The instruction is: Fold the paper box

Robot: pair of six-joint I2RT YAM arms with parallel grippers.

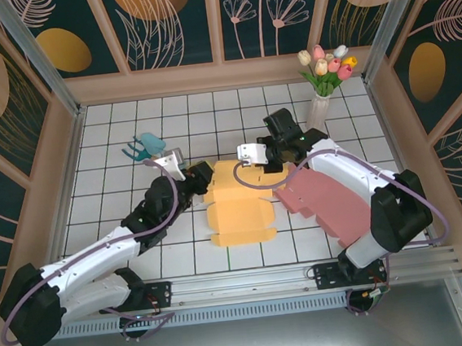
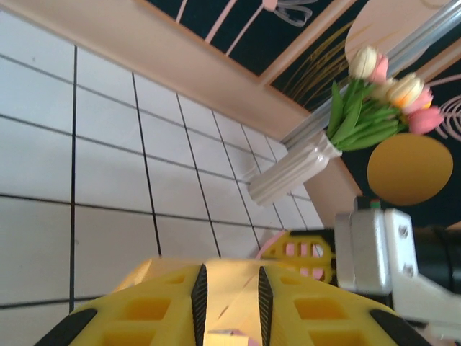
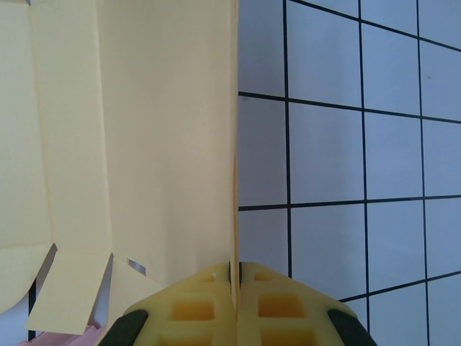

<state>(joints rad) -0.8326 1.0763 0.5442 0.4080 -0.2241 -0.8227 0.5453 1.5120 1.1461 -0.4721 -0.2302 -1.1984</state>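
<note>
Yellow card box point(image 1: 241, 205) lies mostly flat at table centre, with a pink sheet point(image 1: 332, 200) touching it at 3 o'clock. Right gripper point(image 3: 234, 280) is at the box's 12 o'clock edge, pressed together on one panel; wrist view shows that panel standing on edge and running straight out from the pads. Left gripper point(image 2: 229, 292) is at the 10 o'clock corner with its fingers point(image 2: 199, 292) partly open and pale card in the gap; cannot tell whether it grips or only straddles. Step in hand, by my reading: raising the far wall along its score line. To do it well, keep the right pinch close to the crease, swing the panel about that line without pulling it sideways, and have the left hold the base down so the box does not slide toward the pink sheet.
</note>
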